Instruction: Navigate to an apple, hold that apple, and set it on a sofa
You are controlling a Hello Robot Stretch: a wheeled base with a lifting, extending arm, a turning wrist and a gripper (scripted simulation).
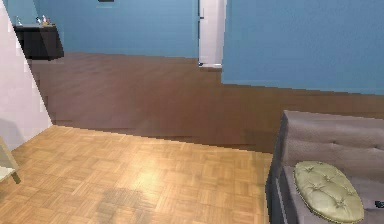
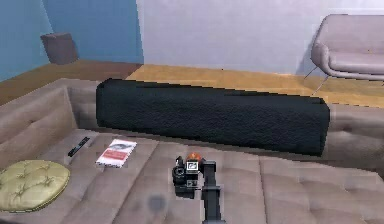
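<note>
There it is: a small reddish blob (image 2: 196, 153) on the middle of the sofa (image 2: 300, 178) seat, just in front of the sofa's long black back cushion (image 2: 210, 115). It is red-orange and roundish, but too small to call an apple for sure. The gripper (image 2: 181, 175) is right at it, over the same stretch of sofa seat. With grey upholstery directly behind, there's no telling the state of its grip or whether it holds anything. The dark arm (image 2: 212, 198) rises from the bottom edge across the sofa's front.

Along the sofa seat toward the arm side view's left, a white booklet (image 2: 116, 152) with a red patch lies flat. Next comes a slim dark remote (image 2: 78, 147), and at the sofa's end a round, tufted green cushion (image 2: 32, 182). Beyond the sofa's back there is pale wood floor, a light grey armchair (image 2: 350, 45) against the pale wall, and a grey bin (image 2: 58, 47) by the blue wall (image 2: 90, 30).

Over to the forward view: the sofa's end comes in at lower right with the green cushion on it. Well away from the sofa, across dark floorboards, stand a black cabinet (image 1: 38, 42) and a white doorway (image 1: 211, 32).
</note>
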